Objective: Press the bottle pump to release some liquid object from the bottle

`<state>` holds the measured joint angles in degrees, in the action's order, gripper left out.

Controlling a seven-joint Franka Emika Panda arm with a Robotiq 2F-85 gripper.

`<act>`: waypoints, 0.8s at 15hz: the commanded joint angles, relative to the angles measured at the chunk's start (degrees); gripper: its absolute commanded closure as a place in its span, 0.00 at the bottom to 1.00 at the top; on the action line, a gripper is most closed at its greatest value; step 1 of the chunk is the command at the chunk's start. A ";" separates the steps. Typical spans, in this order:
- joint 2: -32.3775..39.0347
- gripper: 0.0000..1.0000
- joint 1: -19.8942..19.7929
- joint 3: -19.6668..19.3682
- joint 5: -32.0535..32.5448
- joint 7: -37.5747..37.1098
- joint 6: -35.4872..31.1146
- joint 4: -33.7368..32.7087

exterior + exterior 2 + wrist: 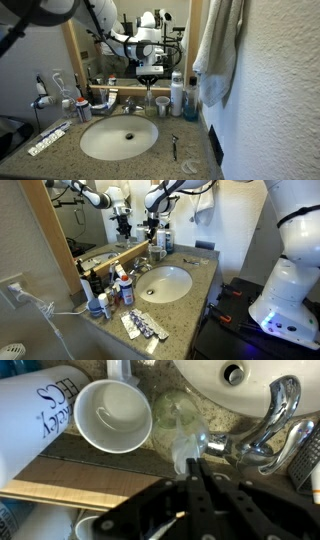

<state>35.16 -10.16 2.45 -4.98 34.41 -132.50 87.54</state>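
Observation:
The small pale greenish-clear bottle (178, 420) stands on the counter behind the sink, between the faucet and a cup; I see it from above in the wrist view. Its thin pale pump head (187, 453) points toward the camera, right at my fingertips. My gripper (196, 464) is shut with both fingers together and holds nothing. It hangs straight over the pump, and I cannot tell whether it touches. In both exterior views the gripper (149, 80) (153, 235) points down just above the bottle (150, 98) (156, 251).
A chrome faucet (272, 422) (128, 103) and white basin (118, 138) (165, 283) lie beside the bottle. A white cup (112, 415), a tall white-and-blue bottle (177, 95), a hanging towel (215, 50), the mirror frame and toiletries (112, 292) crowd the counter.

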 commanded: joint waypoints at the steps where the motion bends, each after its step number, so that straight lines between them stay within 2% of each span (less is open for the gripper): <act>1: 0.29 0.93 -0.10 0.80 0.11 -1.15 -1.84 3.50; 12: -1.05 0.93 0.48 1.01 0.20 -1.21 -3.20 7.62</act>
<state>33.85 -9.88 2.59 -4.98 34.41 -133.38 89.88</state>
